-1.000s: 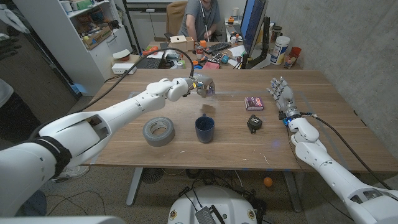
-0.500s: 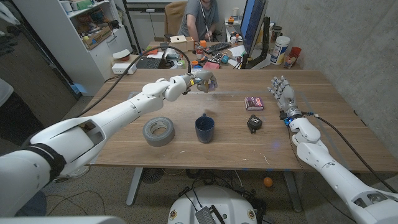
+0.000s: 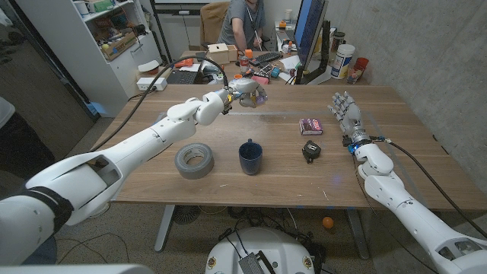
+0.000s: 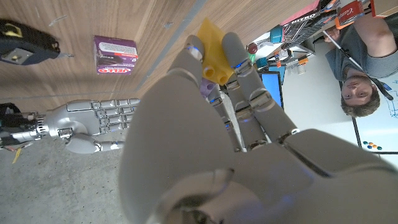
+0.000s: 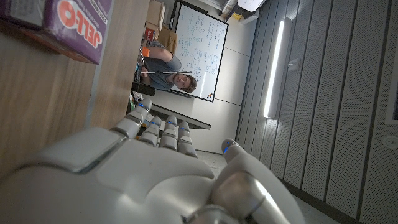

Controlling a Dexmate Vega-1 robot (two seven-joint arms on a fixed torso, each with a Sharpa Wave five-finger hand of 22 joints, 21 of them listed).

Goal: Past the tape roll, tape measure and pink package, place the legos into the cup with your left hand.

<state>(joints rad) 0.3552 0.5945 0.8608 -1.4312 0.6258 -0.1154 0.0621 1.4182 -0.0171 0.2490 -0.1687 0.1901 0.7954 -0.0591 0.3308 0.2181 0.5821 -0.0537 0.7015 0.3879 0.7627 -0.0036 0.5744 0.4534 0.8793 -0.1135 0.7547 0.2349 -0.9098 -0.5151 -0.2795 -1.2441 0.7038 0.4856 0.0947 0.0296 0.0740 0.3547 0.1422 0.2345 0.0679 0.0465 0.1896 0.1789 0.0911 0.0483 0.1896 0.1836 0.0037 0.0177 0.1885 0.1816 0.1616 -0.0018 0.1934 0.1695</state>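
Your left hand has risen since a second ago, away from the cup, fingers closed on a yellow lego.

You hold the lego at your fingertips, above the wood and well beyond the cup; it looks light, stiff and smooth, likely to slip, so keep your pinch across its flat sides. Your right hand waits with fingers apart, holding nothing, near the pink package. Between that package and the cup sits the tape measure; the tape roll lies beside the cup.
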